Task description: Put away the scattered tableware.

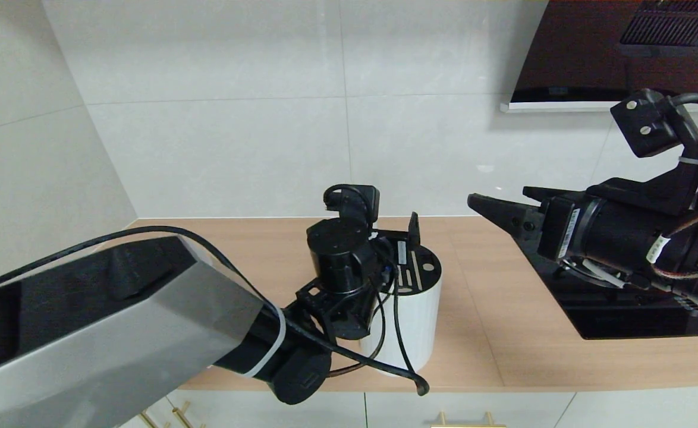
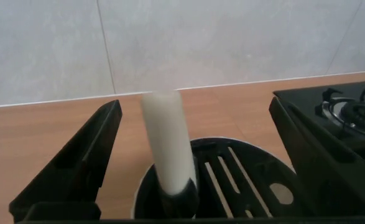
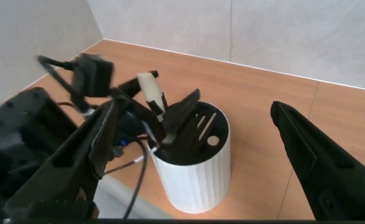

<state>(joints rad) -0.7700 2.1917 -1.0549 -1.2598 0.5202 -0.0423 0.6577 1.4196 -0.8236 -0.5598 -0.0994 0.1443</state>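
A white ribbed utensil holder (image 1: 413, 324) with a black slotted top stands near the front edge of the wooden counter (image 1: 230, 244). A utensil with a white handle (image 2: 168, 134) stands upright in the holder (image 2: 247, 180). My left gripper (image 1: 387, 229) hangs just over the holder, open. Its fingers (image 2: 83, 162) stand wide on either side of the handle without touching it. From the right wrist view, the same handle (image 3: 148, 82) rises out of the holder (image 3: 198, 177) between those fingers. My right gripper (image 1: 497, 197) is open and holds nothing, in the air to the right above the cooktop.
A black glass cooktop (image 1: 622, 318) with a burner (image 2: 356, 115) is set into the counter on the right. A dark range hood (image 1: 593, 53) hangs above it. Tiled wall runs along the back, and bare counter lies left of the holder.
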